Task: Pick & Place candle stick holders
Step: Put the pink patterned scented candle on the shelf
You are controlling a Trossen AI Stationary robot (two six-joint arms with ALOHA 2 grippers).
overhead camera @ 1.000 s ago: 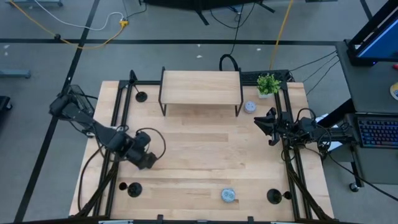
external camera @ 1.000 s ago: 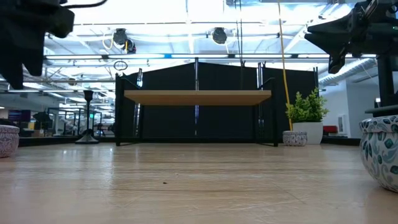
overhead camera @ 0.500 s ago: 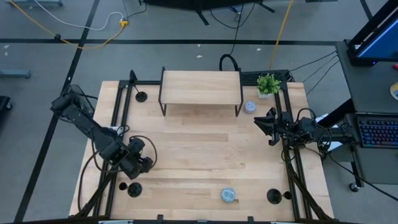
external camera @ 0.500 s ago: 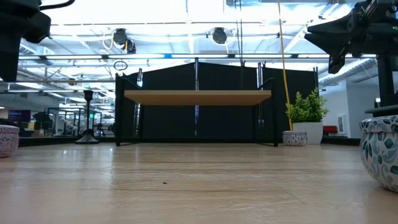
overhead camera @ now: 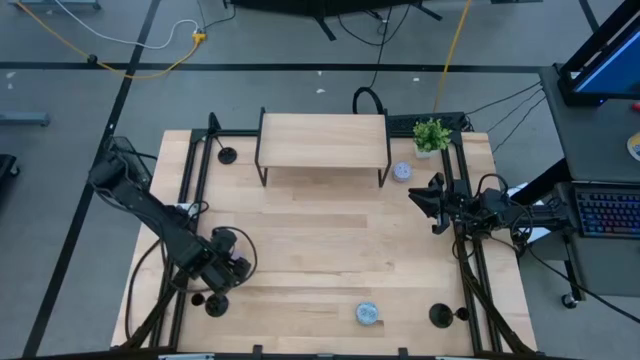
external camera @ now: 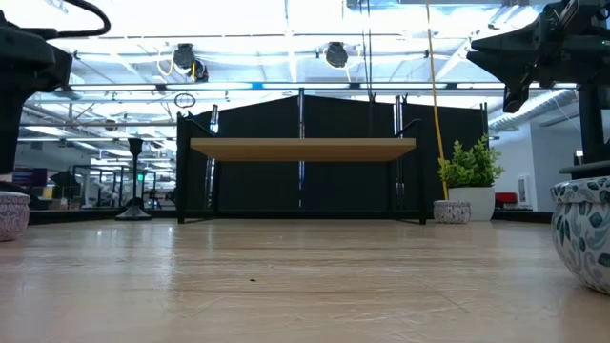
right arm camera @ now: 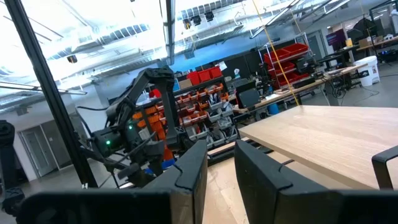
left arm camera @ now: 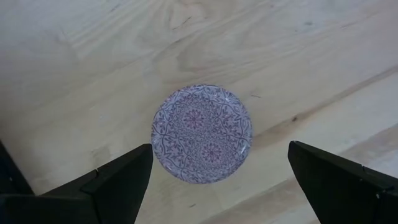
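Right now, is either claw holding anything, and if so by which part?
Nothing is held. The left claw hangs open above a patterned round dish; the right claw waits near the table's right edge, nearly shut on nothing.

Three holders stand on the counter (overhead camera: 330, 250): one holder (overhead camera: 227, 155) just beside the shelf (overhead camera: 323, 140), and one holder (overhead camera: 215, 304) and one holder (overhead camera: 440, 316) well apart from it. There are three patterned pots: one pot (overhead camera: 402, 172) near the shelf, one pot (overhead camera: 367, 314) well apart from it, and one pot (left arm camera: 202, 134) seen from the left wrist. One plant (overhead camera: 431, 135) stands just beside the one shelf.
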